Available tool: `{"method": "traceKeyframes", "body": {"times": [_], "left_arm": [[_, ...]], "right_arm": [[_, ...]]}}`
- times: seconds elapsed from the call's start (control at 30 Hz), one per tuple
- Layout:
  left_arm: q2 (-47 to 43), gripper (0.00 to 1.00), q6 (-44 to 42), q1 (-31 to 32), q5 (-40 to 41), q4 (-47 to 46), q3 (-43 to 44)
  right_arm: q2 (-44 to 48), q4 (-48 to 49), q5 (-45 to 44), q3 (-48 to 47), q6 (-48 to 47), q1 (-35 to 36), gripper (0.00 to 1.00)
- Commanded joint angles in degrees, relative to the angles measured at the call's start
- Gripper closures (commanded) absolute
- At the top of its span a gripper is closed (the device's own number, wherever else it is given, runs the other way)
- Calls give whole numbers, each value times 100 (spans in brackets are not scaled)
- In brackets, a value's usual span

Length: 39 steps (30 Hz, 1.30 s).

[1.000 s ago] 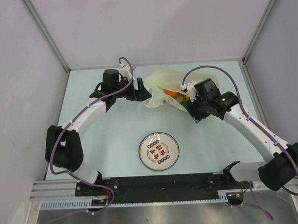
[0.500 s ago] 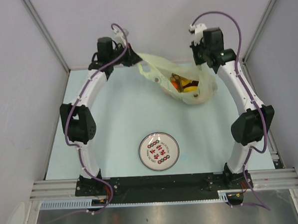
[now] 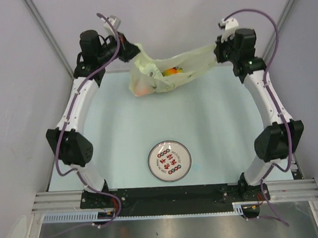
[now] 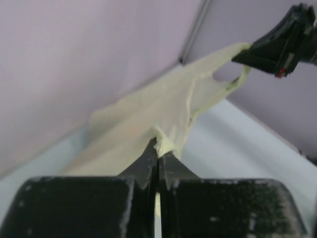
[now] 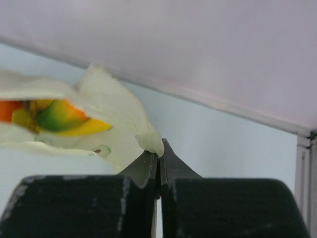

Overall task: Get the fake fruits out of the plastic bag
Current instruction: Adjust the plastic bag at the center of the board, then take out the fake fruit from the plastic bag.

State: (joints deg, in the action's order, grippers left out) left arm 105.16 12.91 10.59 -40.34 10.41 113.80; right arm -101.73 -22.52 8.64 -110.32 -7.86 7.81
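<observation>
The pale yellowish plastic bag hangs stretched between both arms, high over the far end of the table. My left gripper is shut on its left end. My right gripper is shut on its right end. The fake fruits show through the sagging middle as orange, green and yellow patches. In the right wrist view a green, orange and yellow fruit peeks out of the bag's mouth. In the left wrist view the bag runs to the other gripper.
A round white plate with red marks lies on the pale blue table near the front middle. Grey walls close in the back and both sides. A black rail runs along the near edge between the arm bases.
Both arms have lifted the bag off the table and pulled its ends apart. The bag's sagging part with the fruits has shifted from right of centre to the left.
</observation>
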Motion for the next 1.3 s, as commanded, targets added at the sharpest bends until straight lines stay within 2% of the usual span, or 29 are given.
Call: {"method": "traceKeyframes", "body": {"times": [0.0, 0.07, 0.17, 0.27, 0.37, 0.4, 0.47, 0.53, 0.63, 0.67, 0.7, 0.77, 0.97, 1.07, 1.27], "left_arm": [[-1188, 100, -481, 13, -537, 645, -1567], [-1576, 100, -736, 5, -633, 926, -2532], [-2174, 100, -1070, 13, -783, 1357, -3466], [-2570, 100, -1492, 5, -792, 1945, -3899], [-2677, 100, -1809, 5, -896, 2578, -3796], [-2677, 100, -1844, 5, -958, 2823, -3734], [-2659, 100, -1766, 13, -1204, 2905, -3637], [-2676, 99, -1607, 13, -1362, 2835, -3645], [-2685, 99, -1686, 5, -1311, 2931, -3619], [-2677, 100, -1721, 5, -1293, 2992, -3584], [-2694, 99, -1774, 5, -1284, 3071, -3575], [-2729, 100, -1774, 5, -1310, 3089, -3619], [-2949, 100, -1546, -4, -1223, 2791, -4119], [-3011, 100, -1361, -39, -1169, 2563, -4226], [-2958, 100, -1352, -145, -1064, 2518, -4146]], "right_arm": [[1460, 591, 322, 2046, -515, 150, 100], [1761, 303, 296, 2618, -454, 203, 100], [2244, -250, 287, 3401, -235, 264, 100], [2807, -340, 278, 3948, -163, 265, 100], [3273, -227, 173, 3905, -286, 431, 64], [3387, -165, 120, 3861, -339, 492, 48], [3642, 28, 94, 3729, -567, 817, 34], [3739, 160, 32, 3606, -734, 1246, 32], [3705, 222, 172, 3544, -962, 1826, 35], [3565, 222, 364, 3527, -1033, 1916, 46], [3460, 231, 479, 3544, -1094, 1986, 50], [3179, 310, 812, 3544, -1165, 2075, 60], [1904, 951, 1357, 3535, -1691, 2005, 75], [1351, 1276, 1499, 3518, -1850, 1943, 80], [122, 1321, 1500, 2886, -2343, 1856, 80]]}}
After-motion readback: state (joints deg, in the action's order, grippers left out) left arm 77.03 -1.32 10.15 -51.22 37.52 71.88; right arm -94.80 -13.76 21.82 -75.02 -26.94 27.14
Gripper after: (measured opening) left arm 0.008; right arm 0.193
